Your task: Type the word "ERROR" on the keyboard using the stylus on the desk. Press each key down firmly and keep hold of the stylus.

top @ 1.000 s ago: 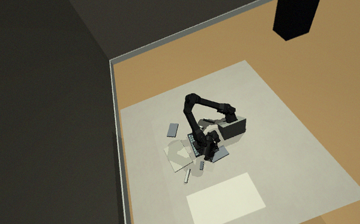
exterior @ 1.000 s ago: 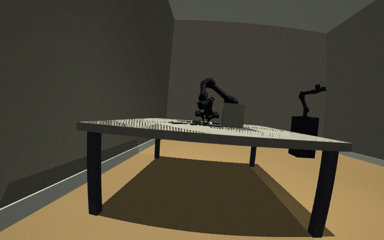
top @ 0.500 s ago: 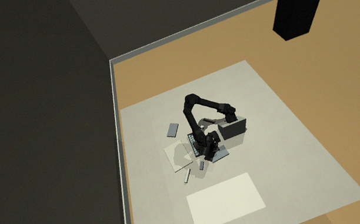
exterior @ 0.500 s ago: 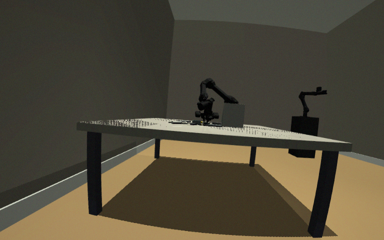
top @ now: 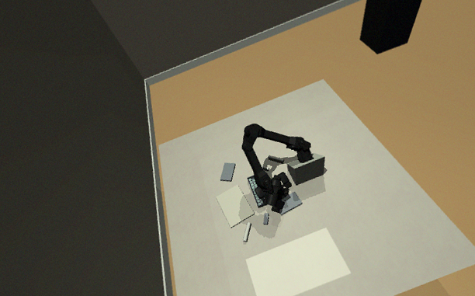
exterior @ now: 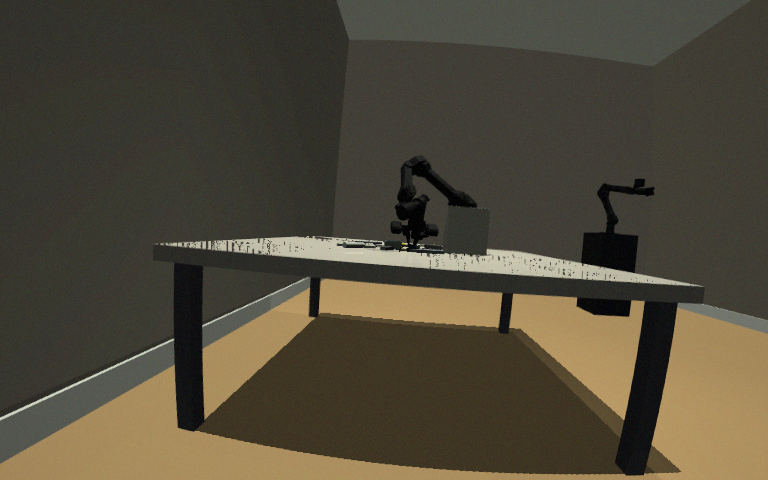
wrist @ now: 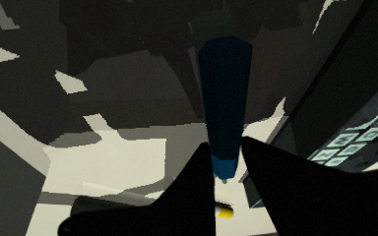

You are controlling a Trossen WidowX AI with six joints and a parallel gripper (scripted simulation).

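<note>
The dark blue stylus (wrist: 226,98) stands out lengthwise between the fingertips in the wrist view, its lighter blue end and small tip toward the bottom. My gripper (wrist: 224,147) (exterior: 412,244) is shut on the stylus, low over the desk. The keyboard (wrist: 337,147) (top: 255,192) is at the right edge of the wrist view, with pale lit keys; it lies just beside the gripper. In the top view the arm covers part of the keyboard, and the fingertips and stylus are hidden.
A dark cylinder with a yellow end (wrist: 225,212) lies beyond the fingertips. A pale pad (top: 234,207), a grey block (top: 228,171), a white stick (top: 247,232), a small grey piece (top: 266,218) and a grey-blue flat slab (top: 292,203) surround the keyboard. The arm's box base (top: 307,169) stands nearby.
</note>
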